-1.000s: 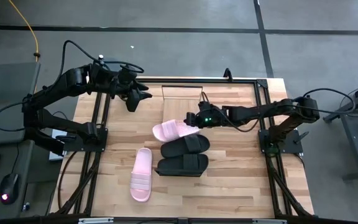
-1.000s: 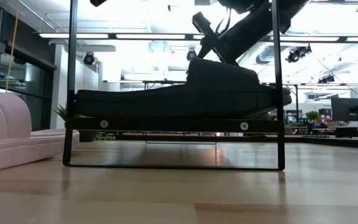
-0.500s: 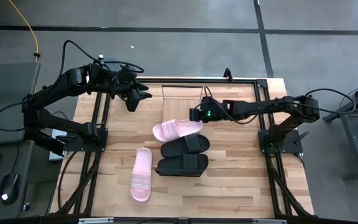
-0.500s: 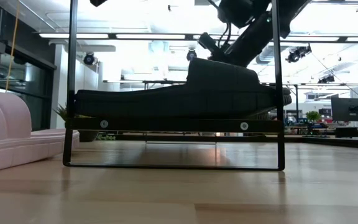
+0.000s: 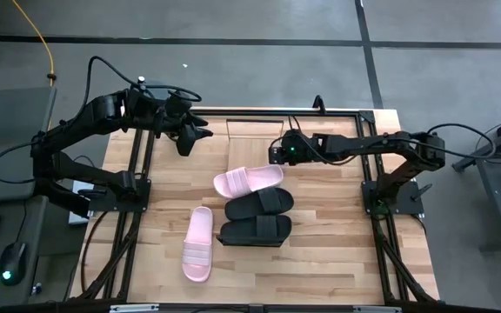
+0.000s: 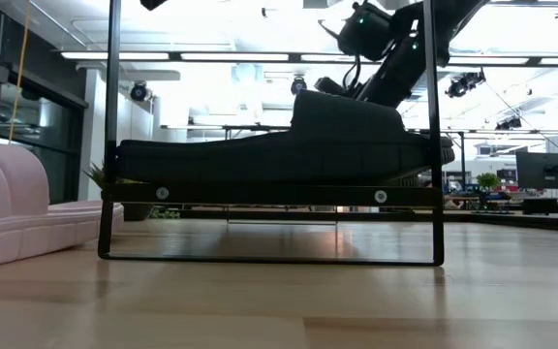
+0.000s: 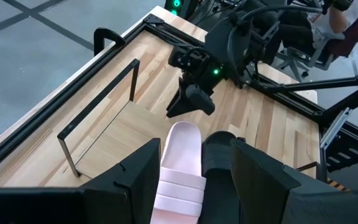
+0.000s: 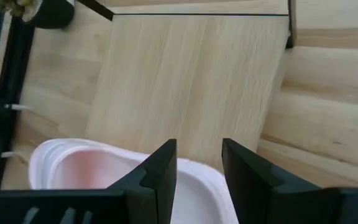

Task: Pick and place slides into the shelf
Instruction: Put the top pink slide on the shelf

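Pink and black slides lie grouped in the middle of the wooden tabletop in the high view. One pink slide lies crosswise on the shelf, a light-wood board on a thin black wire frame at the far edge of the table. Directly nearer the camera side of that pink slide sit the two black slides, one behind the other and touching or nearly so, the nearer one lying flat. The second pink slide lies apart from them toward the left arm's side, pointing lengthwise.

The right gripper hangs near the end of the crosswise pink slide, above the table. In the right wrist view its two dark fingers stand a moderate gap apart with nothing between them; the pale rim of the pink slide shows beyond and below them, and the shelf board fills the area behind. The fingers do not appear to touch the slide.

The left gripper waits above the table's far left corner, beside the shelf. In the left wrist view its fingers are part open and empty, looking over a pink slide and a black slide toward the right arm.

In the low view a black slide fills the middle, seen side on.
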Controlling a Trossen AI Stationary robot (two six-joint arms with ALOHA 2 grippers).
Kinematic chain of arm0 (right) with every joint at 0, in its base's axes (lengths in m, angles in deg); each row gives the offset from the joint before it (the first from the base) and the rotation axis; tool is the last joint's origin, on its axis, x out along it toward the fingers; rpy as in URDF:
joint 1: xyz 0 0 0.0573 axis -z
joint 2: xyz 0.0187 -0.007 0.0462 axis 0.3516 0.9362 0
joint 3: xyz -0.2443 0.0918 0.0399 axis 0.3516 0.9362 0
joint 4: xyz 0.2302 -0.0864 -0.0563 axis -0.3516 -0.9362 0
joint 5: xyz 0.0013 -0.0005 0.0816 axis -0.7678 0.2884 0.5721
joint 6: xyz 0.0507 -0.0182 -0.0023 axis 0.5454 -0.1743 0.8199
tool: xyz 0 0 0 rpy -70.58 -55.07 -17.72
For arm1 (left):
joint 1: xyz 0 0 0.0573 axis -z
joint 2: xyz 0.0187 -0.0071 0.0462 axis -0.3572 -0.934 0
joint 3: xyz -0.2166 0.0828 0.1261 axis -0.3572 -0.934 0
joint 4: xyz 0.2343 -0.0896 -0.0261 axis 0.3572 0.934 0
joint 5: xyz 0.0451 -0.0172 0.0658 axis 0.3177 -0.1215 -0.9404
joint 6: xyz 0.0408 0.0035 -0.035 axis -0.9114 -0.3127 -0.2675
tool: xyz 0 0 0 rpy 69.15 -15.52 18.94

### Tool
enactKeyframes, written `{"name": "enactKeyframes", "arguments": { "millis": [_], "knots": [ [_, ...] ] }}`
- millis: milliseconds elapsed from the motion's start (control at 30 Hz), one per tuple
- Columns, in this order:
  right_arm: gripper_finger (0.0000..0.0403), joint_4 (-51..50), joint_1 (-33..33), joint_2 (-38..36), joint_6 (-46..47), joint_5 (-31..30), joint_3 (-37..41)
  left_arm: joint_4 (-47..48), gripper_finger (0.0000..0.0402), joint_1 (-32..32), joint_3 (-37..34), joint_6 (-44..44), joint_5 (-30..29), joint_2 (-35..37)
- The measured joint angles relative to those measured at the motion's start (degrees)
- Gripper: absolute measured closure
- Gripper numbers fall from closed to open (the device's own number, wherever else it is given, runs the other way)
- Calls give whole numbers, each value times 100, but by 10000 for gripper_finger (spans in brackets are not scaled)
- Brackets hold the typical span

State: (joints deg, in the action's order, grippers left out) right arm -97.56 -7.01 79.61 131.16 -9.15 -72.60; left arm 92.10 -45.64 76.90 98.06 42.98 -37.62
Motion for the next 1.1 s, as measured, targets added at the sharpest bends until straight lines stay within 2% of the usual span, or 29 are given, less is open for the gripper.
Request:
{"name": "enactKeyframes", "arguments": {
  "millis": [300,733,1100],
  "knots": [
    [284,149,-15,453,-1,480,0,-2,222,0,0,0,0,0],
    [284,-255,-446,469,286,1067,-7,-2,222,-1,0,0,-3,2],
    [284,-273,-386,455,254,961,-7,-4,222,0,0,-7,-160,0]
  ]
}}
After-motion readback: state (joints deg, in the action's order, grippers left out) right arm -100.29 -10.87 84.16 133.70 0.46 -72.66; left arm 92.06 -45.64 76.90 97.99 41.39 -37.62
